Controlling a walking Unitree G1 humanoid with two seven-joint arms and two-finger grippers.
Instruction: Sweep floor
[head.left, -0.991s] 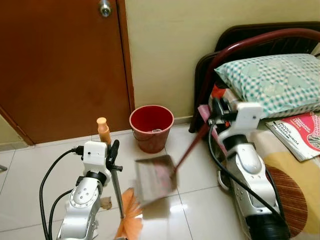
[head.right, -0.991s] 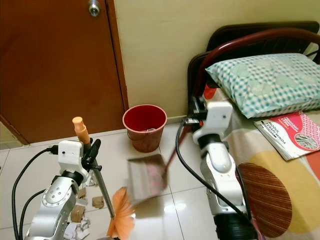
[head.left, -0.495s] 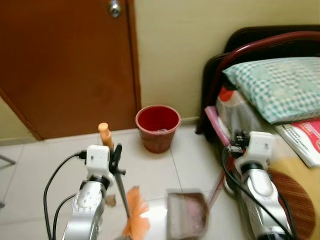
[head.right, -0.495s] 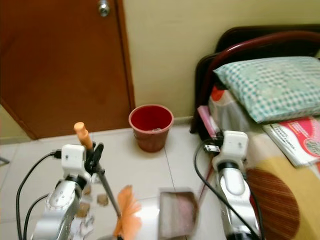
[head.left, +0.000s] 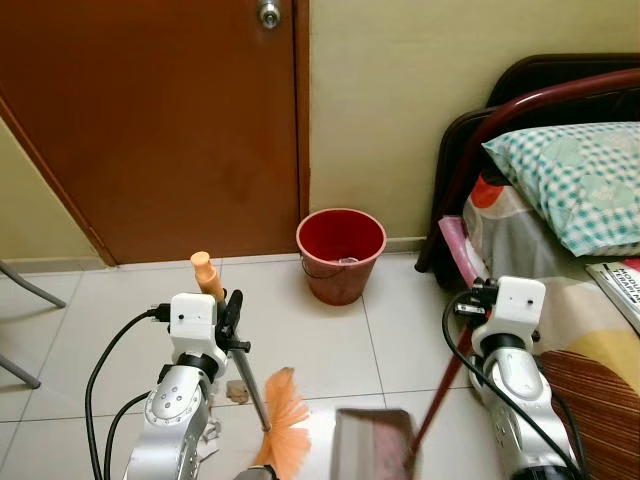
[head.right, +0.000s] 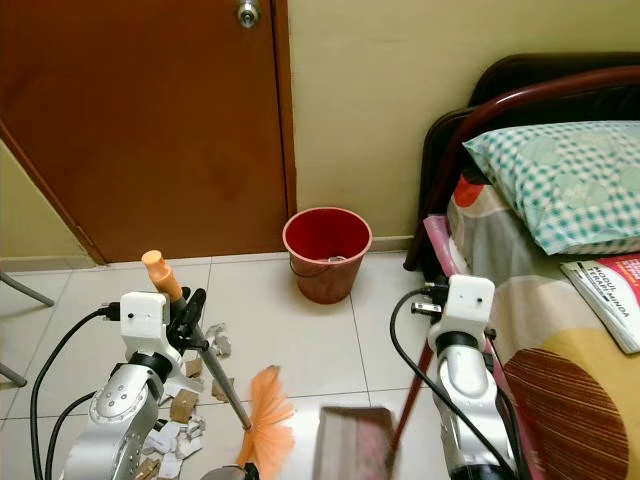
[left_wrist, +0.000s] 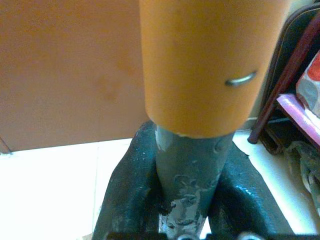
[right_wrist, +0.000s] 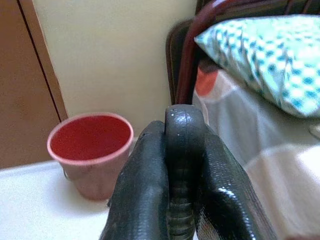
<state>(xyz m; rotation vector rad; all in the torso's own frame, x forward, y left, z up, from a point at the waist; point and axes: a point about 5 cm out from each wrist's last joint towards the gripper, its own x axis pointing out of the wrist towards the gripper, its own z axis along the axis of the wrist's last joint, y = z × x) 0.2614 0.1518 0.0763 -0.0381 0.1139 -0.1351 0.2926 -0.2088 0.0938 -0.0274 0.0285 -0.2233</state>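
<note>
Dustpan (head.right: 352, 442) dropped from raised tilt near red bucket (head.right: 327, 252) to floor below right fingers (right_wrist: 140, 200); these gripped its handle. Left fingers (left_wrist: 127, 195) clamped broom (head.right: 262, 415) shaft. Debris (head.right: 180, 425) below them, unswept. Judged: next load beginning.

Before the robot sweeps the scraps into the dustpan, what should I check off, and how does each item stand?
1. Left gripper shut on the orange-capped grey broom handle: ok.
2. Right gripper shut on the dark red dustpan handle: ok.
3. Orange broom bristles down beside the dustpan tray: ok.
4. Paper and cardboard scraps gathered near the bristles: ok.
5. Tray's front edge flat on the white tiled floor: cannot tell.
6. Red plastic bucket upright, reachable: ok.
</note>
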